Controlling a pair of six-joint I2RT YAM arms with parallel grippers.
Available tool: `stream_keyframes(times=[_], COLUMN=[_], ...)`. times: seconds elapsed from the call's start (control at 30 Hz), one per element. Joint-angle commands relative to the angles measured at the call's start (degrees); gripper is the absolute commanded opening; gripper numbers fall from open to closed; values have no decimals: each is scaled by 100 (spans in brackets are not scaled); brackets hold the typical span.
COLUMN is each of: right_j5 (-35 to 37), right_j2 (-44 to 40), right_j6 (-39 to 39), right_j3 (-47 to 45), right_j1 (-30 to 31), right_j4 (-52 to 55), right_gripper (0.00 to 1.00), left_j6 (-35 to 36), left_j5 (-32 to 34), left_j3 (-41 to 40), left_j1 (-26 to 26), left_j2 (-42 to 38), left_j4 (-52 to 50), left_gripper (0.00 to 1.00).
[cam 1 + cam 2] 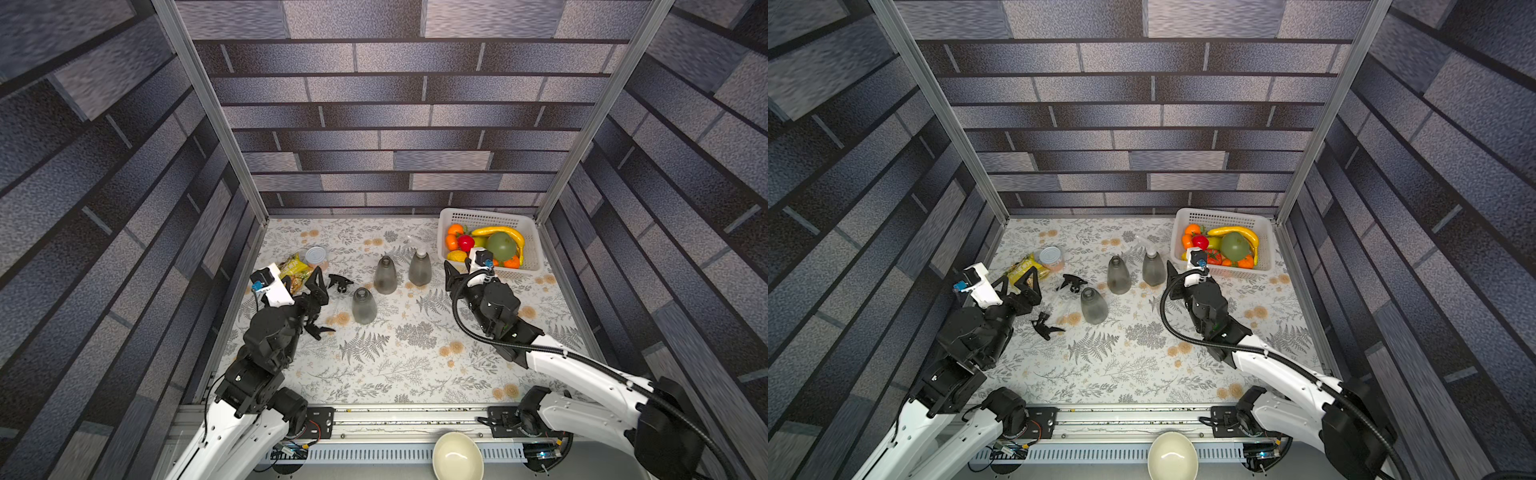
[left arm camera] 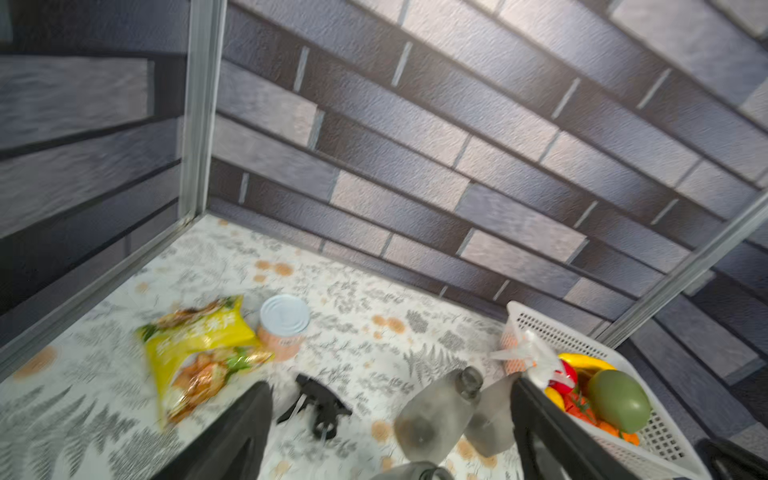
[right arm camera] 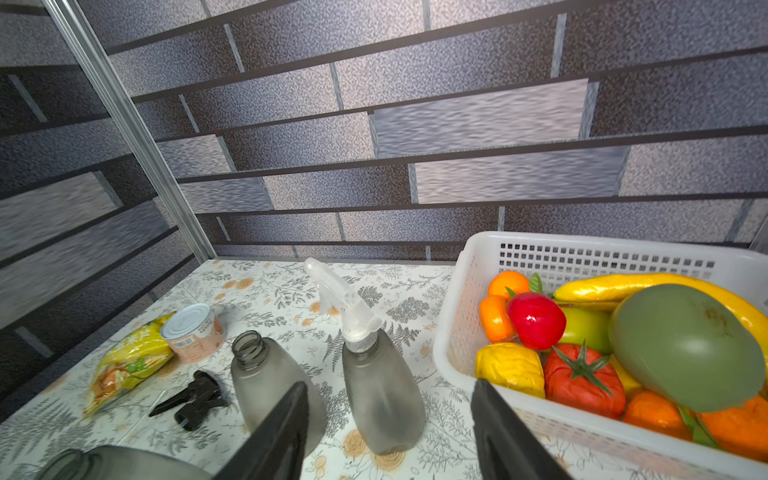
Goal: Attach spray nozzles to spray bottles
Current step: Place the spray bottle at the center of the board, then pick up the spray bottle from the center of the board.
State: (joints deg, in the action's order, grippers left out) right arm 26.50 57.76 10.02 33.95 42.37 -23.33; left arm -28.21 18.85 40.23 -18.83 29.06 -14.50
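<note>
Three smoky grey spray bottles stand mid-table. The back right one [image 1: 420, 270] [image 3: 382, 399] carries a translucent white spray nozzle [image 3: 340, 297]. The other two [image 1: 385, 276] [image 1: 364, 307] have open necks. One black spray nozzle [image 1: 340, 283] [image 2: 320, 405] lies left of the bottles; a second [image 1: 1047, 326] lies nearer the front, beside the left wrist. My left gripper [image 1: 1017, 282] [image 2: 390, 432] is open and empty, left of the black nozzle. My right gripper [image 1: 455, 277] [image 3: 395, 436] is open just short of the nozzled bottle, not touching it.
A white basket [image 1: 490, 218] of fruit sits at the back right, close to the right gripper. A silver-lidded can [image 1: 316, 254] and a yellow snack bag [image 1: 295, 270] lie at the back left. A cream bowl [image 1: 457, 455] rests beyond the front rail.
</note>
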Motion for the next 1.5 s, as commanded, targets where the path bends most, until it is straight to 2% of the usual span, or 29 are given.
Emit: stream_keyframes(times=[0.0,0.07,0.1,0.17,0.27,0.4,0.5,0.7,0.83,1.2,1.47], right_j5=[-179,-330,-428,-649,-1038,-2223,-2718,-2929,-2979,-3470,-2969], right_j2=[-434,-590,-616,-599,-425,113,624,1604,2590,4121,5060], right_j6=[270,311,323,347,369,473,462,148,-124,-468,-660], right_j3=[302,460,536,719,973,1427,1698,2218,3045,3870,4481], right_j1=[32,34,35,34,34,70,377,1060,1302,1325,1325], right_j4=[1670,2031,2186,2441,2683,2748,2545,2204,2557,2333,2369], right_gripper=[60,60,61,63,66,70,74,83,88,90,89], left_j6=[-1317,-1832,-2017,-1988,-1552,-1273,-1088,-1022,-1129,-1358,-1402], left_j5=[-2527,-4096,-4620,-5027,-4570,-3689,-3381,-3263,-3186,-3521,-3699], left_j3=[-104,-520,-690,-820,-626,-533,-424,-474,-671,-963,-1030], left_j1=[1930,3154,3516,3882,3511,2879,2662,2538,2516,2523,2529], left_j2=[558,903,1080,1435,1528,1343,1333,1050,817,706,610], left_j4=[-1430,-842,-554,-287,-550,-709,-838,-926,-773,-242,-69], left_gripper=[87,84,82,80,83,89,91,94,95,96,97])
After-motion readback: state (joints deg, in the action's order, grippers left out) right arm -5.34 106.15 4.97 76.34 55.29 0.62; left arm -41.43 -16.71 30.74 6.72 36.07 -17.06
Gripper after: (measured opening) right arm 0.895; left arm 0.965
